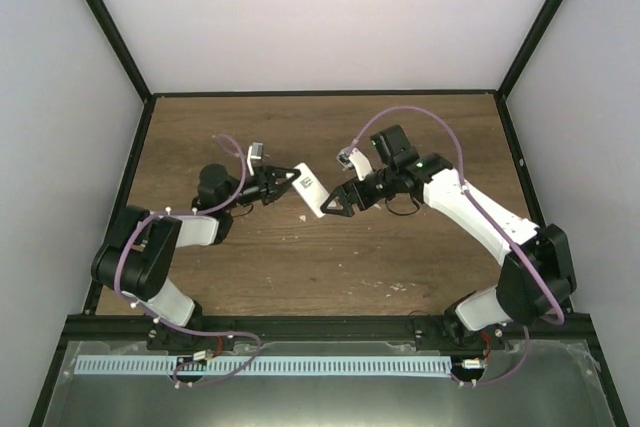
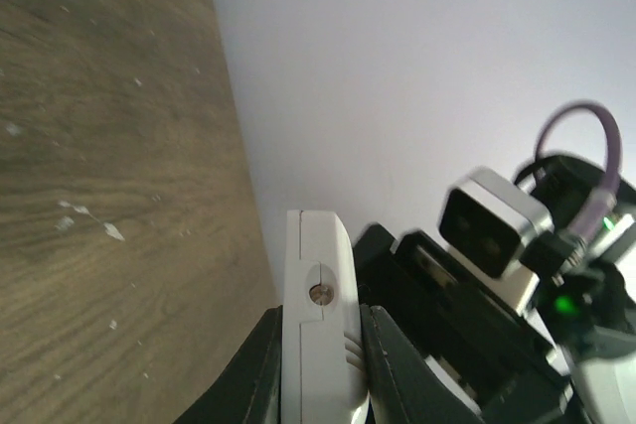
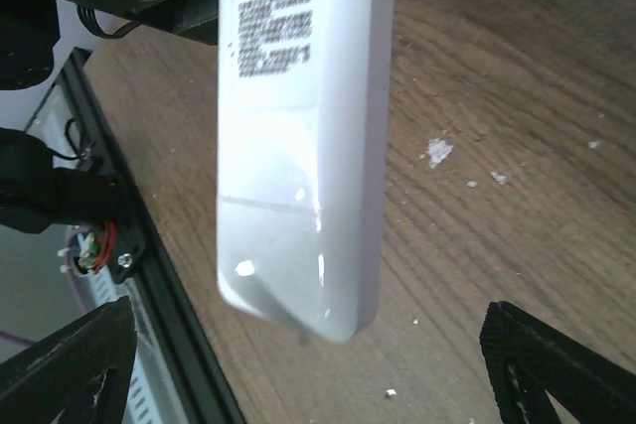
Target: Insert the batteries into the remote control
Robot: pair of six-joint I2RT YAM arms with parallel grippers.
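Observation:
The remote control (image 1: 311, 190) is a slim white handset held above the wooden table, back side up, with a printed label and its cover shut. My left gripper (image 1: 284, 180) is shut on its far end; in the left wrist view the remote (image 2: 318, 265) sits edge-on between the jaws of the left gripper (image 2: 323, 369). My right gripper (image 1: 336, 203) is open at the remote's free end, not touching it. In the right wrist view the remote (image 3: 298, 146) hangs between the spread fingers of the right gripper (image 3: 298, 369). The blue batteries are out of view.
Small white flecks (image 3: 435, 152) lie on the wooden table (image 1: 400, 247). Black frame rails (image 1: 320, 325) run along the near edge and sides. White walls enclose the table. The right arm's wrist camera (image 2: 494, 228) shows close behind the remote.

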